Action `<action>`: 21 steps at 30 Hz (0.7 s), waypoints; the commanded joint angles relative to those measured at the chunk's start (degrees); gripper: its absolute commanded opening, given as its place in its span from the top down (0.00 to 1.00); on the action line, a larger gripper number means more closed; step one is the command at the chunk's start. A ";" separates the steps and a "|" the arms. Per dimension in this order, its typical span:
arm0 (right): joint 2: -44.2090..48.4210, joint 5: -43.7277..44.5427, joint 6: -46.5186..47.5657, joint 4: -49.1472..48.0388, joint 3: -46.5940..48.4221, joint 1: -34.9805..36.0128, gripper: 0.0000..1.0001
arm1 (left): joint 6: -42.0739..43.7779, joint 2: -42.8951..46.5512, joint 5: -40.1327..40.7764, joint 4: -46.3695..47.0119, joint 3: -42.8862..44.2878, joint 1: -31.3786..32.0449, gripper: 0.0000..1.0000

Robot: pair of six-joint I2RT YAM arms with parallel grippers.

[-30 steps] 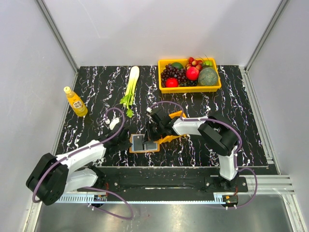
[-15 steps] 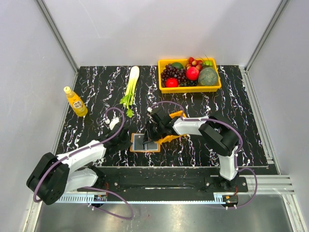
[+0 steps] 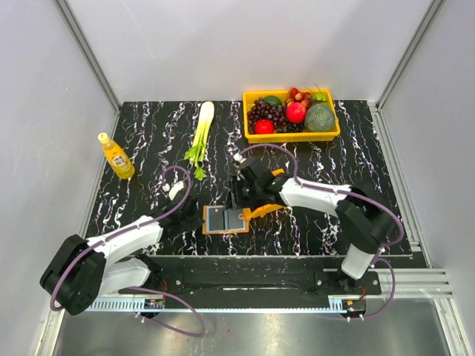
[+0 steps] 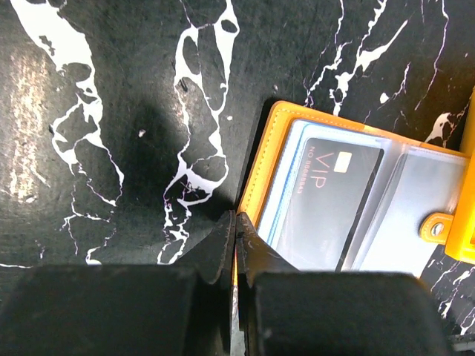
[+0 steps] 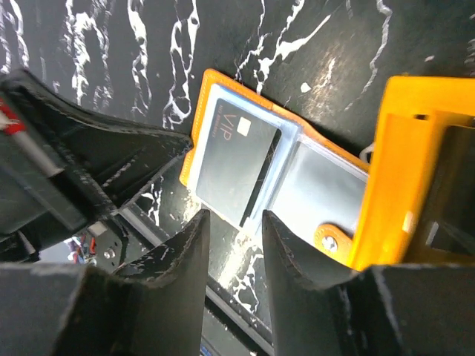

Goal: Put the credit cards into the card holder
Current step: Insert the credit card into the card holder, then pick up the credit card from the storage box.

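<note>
The orange card holder [image 3: 207, 229] lies open on the black marble table, near the front. A dark credit card [image 4: 326, 200] marked VIP sits in its left sleeve [image 5: 236, 165]. The right sleeve [image 5: 320, 199] looks pale grey-blue; I cannot tell whether a card is in it. My left gripper [image 4: 236, 224] is shut on the card holder's orange left edge [image 4: 261, 159]. My right gripper [image 5: 234, 221] hovers open above the holder's back edge, with nothing between its fingers. In the top view the right gripper [image 3: 242, 194] is just behind the holder.
A small orange raised-wall tray [image 5: 415, 148] stands right beside the holder, under the right arm [image 3: 312, 194]. A yellow fruit basket [image 3: 257, 134] is at the back, a celery stalk [image 3: 201, 130] to its left, a yellow bottle [image 3: 116, 156] far left.
The right gripper opened and drew back from the holder, its arm stretching out to the right. The left gripper closed onto the holder's left edge.
</note>
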State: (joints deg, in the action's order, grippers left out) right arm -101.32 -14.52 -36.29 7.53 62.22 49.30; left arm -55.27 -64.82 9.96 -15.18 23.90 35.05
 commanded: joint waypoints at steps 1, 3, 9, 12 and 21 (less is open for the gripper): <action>9.02 5.99 3.94 5.98 1.50 -5.16 0.60 | 0.77 1.18 -2.05 -2.66 -0.70 0.46 1.00; 10.78 7.14 5.43 8.63 0.81 -9.02 0.59 | 0.86 1.10 -2.22 -2.58 -0.61 0.46 1.00; 8.25 3.46 10.97 13.47 -0.34 -16.78 0.57 | 1.39 1.18 -2.40 -2.49 -0.35 0.37 1.00; 5.88 1.87 11.60 13.74 -0.34 -16.87 0.57 | 1.65 1.45 -2.31 -2.92 -0.35 0.46 1.00; -1.51 1.17 11.77 12.34 1.15 -16.87 0.59 | 2.18 0.92 -2.66 -2.66 0.27 0.46 1.00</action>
State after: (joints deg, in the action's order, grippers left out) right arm -101.16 -11.66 -25.71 20.36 62.11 32.25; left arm -54.39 -63.86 8.45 -16.86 23.86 35.24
